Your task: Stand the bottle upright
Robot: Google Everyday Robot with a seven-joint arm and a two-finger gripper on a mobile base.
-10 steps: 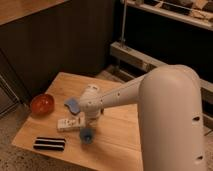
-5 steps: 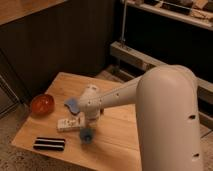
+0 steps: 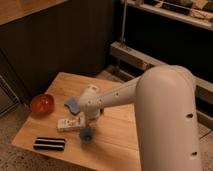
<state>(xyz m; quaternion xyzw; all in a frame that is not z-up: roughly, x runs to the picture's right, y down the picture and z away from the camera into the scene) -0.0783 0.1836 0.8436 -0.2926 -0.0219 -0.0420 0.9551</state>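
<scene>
small white boxy plastic bottle point(image 3: 67, 123) lies flat on its side on the wooden table point(image 3: 115, 145), well back from the front edge. gripper point(image 3: 83, 119) is down at the bottle's right end, below the white arm point(image 3: 125, 95). spread or pinching: can't tell. small round blue cup point(image 3: 86, 134) sits just in front, round orange bowl point(image 3: 42, 104) further left.

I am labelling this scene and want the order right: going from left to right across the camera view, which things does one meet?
Orange bowl → bottle → blue cup → white arm. The gripper, at the bottle's right end, overlaps the cup, so I leave it out.
</scene>
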